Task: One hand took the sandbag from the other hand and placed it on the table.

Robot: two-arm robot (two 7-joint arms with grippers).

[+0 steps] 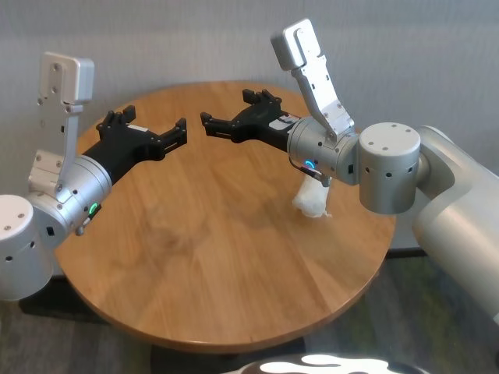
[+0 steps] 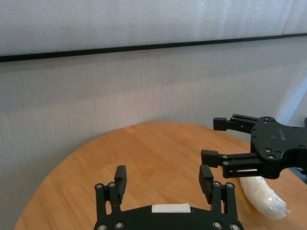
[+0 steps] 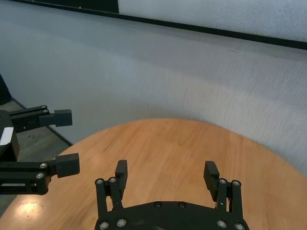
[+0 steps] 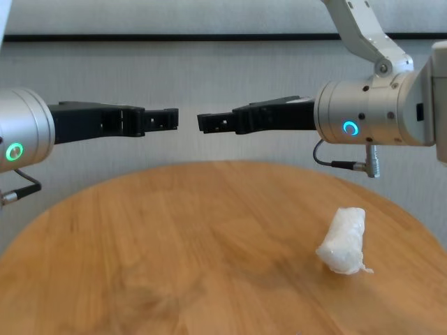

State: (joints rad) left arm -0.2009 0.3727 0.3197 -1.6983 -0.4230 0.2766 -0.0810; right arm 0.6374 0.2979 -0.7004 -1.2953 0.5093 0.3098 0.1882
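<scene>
The sandbag (image 4: 343, 241) lies on the table (image 4: 174, 237) at my right side, beneath the right wrist and untouched. My right gripper (image 1: 212, 125) and left gripper (image 1: 178, 132) hang tip to tip above, fingers spread wide, both empty. I'd judge no retreat is needed: both are already well clear of the pouch.

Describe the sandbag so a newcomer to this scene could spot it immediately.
Start at the round wooden table and look to the robot's right side of it, below the right gripper arm's wrist. There lies the sandbag, a small white lumpy pouch. It is the only loose object on the wood, and neither gripper touches it.
</scene>
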